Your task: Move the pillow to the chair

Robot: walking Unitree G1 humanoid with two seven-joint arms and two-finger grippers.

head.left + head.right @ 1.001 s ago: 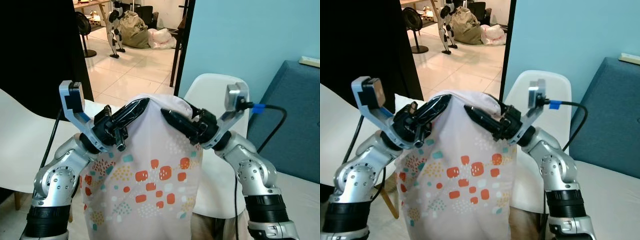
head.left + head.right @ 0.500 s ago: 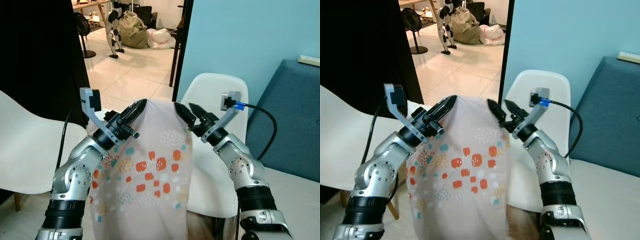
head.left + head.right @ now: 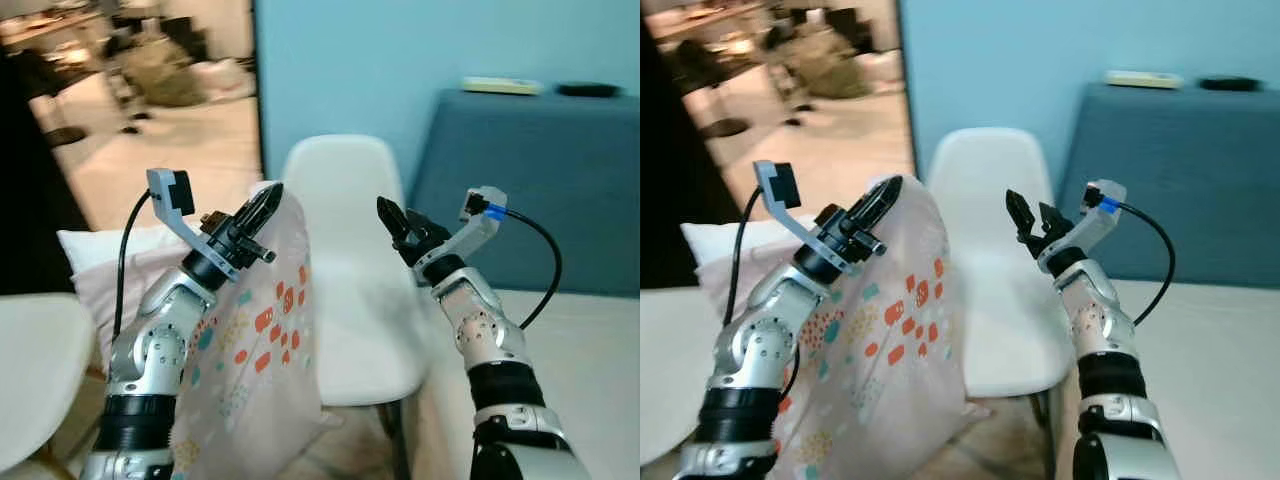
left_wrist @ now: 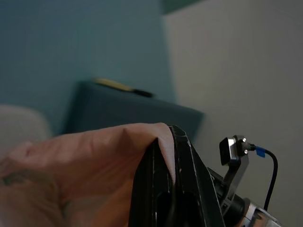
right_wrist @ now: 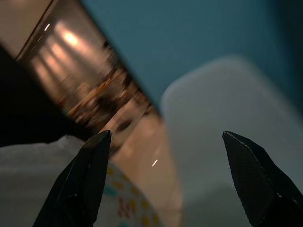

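Note:
The pillow point(image 3: 250, 340), in a pale case with orange and teal dots, hangs by its top corner from my left gripper point(image 3: 266, 204), which is shut on the fabric. The left wrist view shows the black fingers point(image 4: 176, 189) pinching that pink cloth point(image 4: 94, 161). The white chair point(image 3: 345, 250) stands just right of the pillow, its seat facing me. My right gripper point(image 3: 395, 220) is open in the air over the chair seat, apart from the pillow; its fingers point(image 5: 87, 172) are spread wide with the chair back point(image 5: 227, 109) beyond them.
A plain white part of the held pillow point(image 3: 90, 250) shows out of its case behind at the left. A white rounded seat point(image 3: 30, 370) is at the lower left. A blue sofa point(image 3: 520, 180) stands right of the chair, with a white surface point(image 3: 590, 350) before it. A doorway opens at the far left.
The view has swung right. My right gripper has let go of the pillow's top corner and drawn away to the right, so the pillow now hangs from the left gripper alone.

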